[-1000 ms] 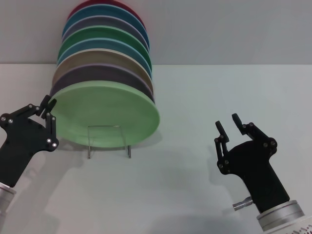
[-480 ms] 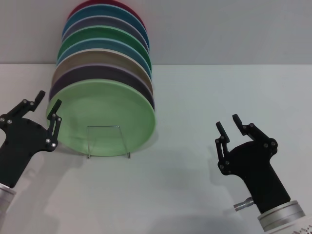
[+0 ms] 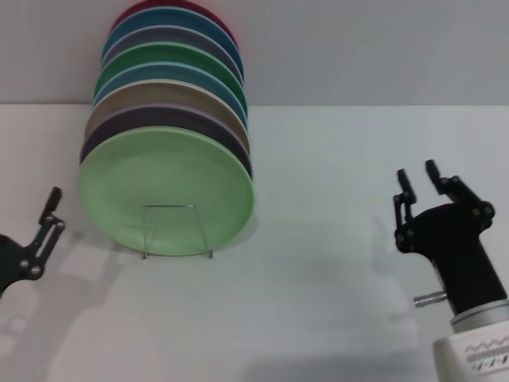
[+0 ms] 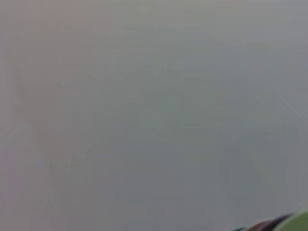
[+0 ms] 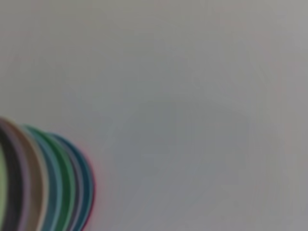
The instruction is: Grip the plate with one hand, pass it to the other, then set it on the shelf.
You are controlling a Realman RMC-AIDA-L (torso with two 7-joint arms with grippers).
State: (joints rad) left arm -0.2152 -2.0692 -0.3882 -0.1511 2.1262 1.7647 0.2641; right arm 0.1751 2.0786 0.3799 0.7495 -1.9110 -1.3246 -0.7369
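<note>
The pale mint-green plate (image 3: 167,179) stands on edge at the front of a row of plates, leaning in the thin wire shelf (image 3: 170,206), whose squarish front loop crosses its lower face. Nothing holds the plate. My left gripper (image 3: 44,227) sits at the far left edge of the head view, apart from the plate's rim and partly cut off. Well to the right of the plate, my right gripper (image 3: 417,171) is open and empty. A sliver of the plate (image 4: 299,222) shows in the left wrist view.
Behind the mint plate stand several other plates (image 3: 171,76) in lavender, tan, teal, darker green, blue and red; their rims (image 5: 53,183) show in the right wrist view. The white table (image 3: 318,263) spreads between the rack and the right arm, with a grey wall behind.
My left gripper has let go of the plate's left rim and drawn back up and to the left. The plate has settled against the row. The right gripper has shifted right and slightly up.
</note>
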